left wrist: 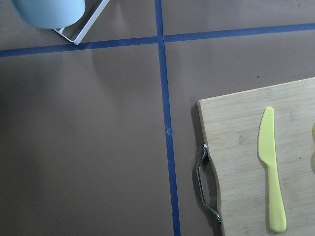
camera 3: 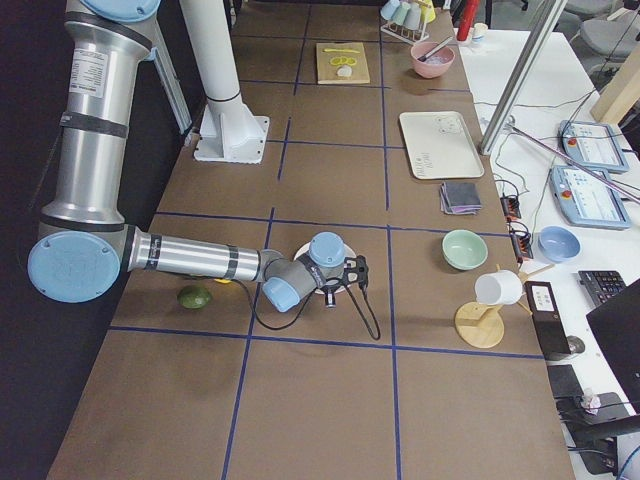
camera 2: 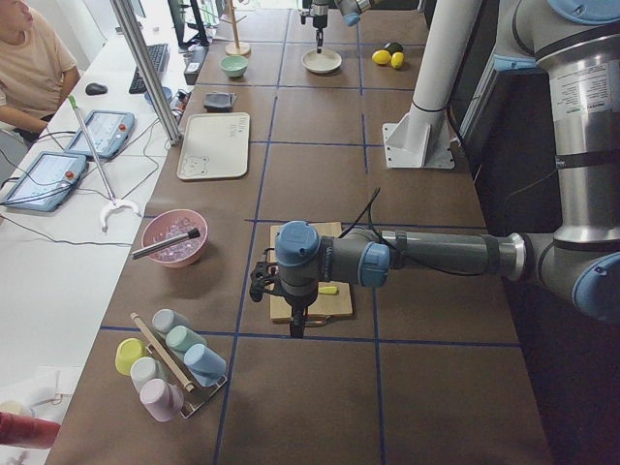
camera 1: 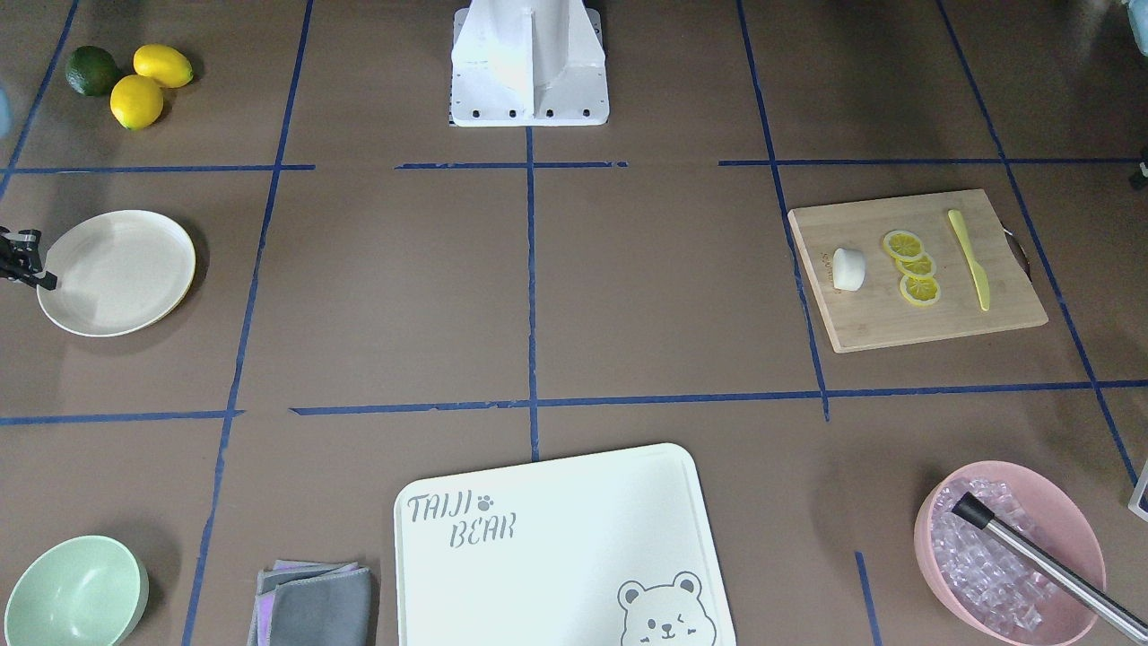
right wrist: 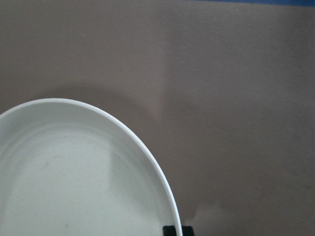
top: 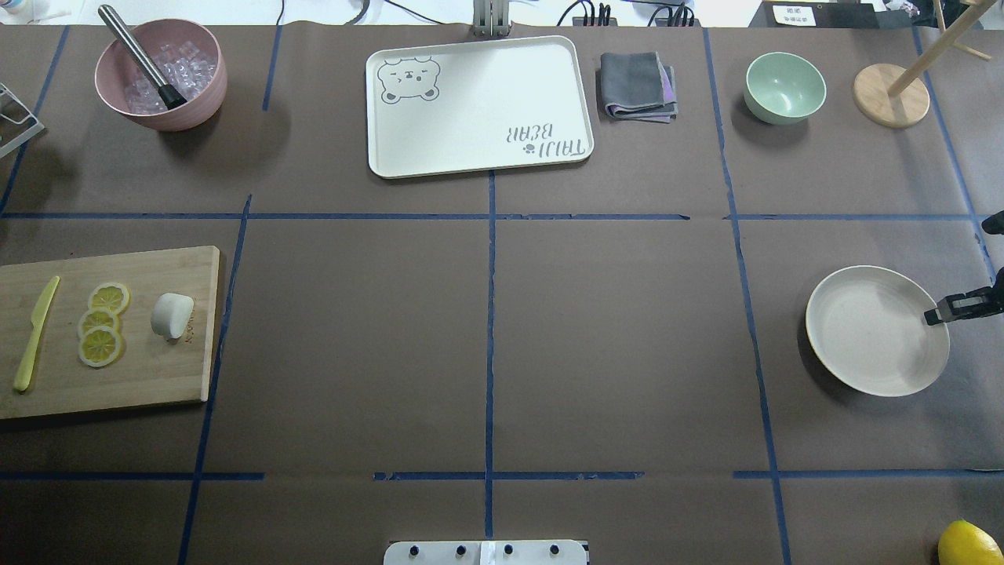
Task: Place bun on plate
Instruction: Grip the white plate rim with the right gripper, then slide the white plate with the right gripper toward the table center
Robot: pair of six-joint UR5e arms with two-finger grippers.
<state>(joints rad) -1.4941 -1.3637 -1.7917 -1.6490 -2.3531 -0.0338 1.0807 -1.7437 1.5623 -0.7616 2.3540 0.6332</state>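
Front view: the bun (camera 1: 848,269) lies on the wooden board (camera 1: 924,314) on the robot's left, just beside the lemon slices (camera 1: 913,266). The plate (camera 1: 117,272) is well apart on the right, with the right gripper (camera 1: 40,276) at its rim.

Overhead: one dark finger (top: 941,311) reaches over the plate's outer edge, far from the bun.

Left side view: the left gripper (camera 2: 296,325) hangs by the board's near end.

I cannot tell for the left gripper whether the fingers are clenched or released; the right gripper's are nearly closed.

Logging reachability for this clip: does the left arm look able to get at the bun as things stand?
Probably yes. The bun lies uncovered on the wooden board, apart from the lemon slices, and the left gripper hangs close by that board.
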